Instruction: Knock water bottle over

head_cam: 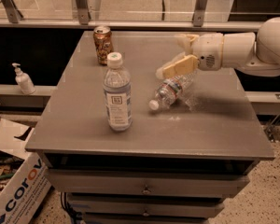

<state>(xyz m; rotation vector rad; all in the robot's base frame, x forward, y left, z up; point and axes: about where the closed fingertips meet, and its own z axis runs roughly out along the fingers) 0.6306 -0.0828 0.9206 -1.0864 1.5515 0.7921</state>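
Jaws spread, just above water bottle (170, 91) lying on table (84, 129); arm (233, 50) stretched level.

Arm (252, 50) reaches in from right, level; claw (170, 55) points left, fingers (177, 67) spread.

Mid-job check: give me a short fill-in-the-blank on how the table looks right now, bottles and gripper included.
1. The slim clear ribbed plastic water bottle is lying on its ____ on the grey table.
2. The wider smooth bottle with the big white cap stands ____.
3. The gripper, fingers apart, is above the fallen bottle's ____ end, opposite its small white cap.
4. The orange-brown drink can stands ____ the wider bottle, farther from the camera.

Missing words: side; upright; base; behind
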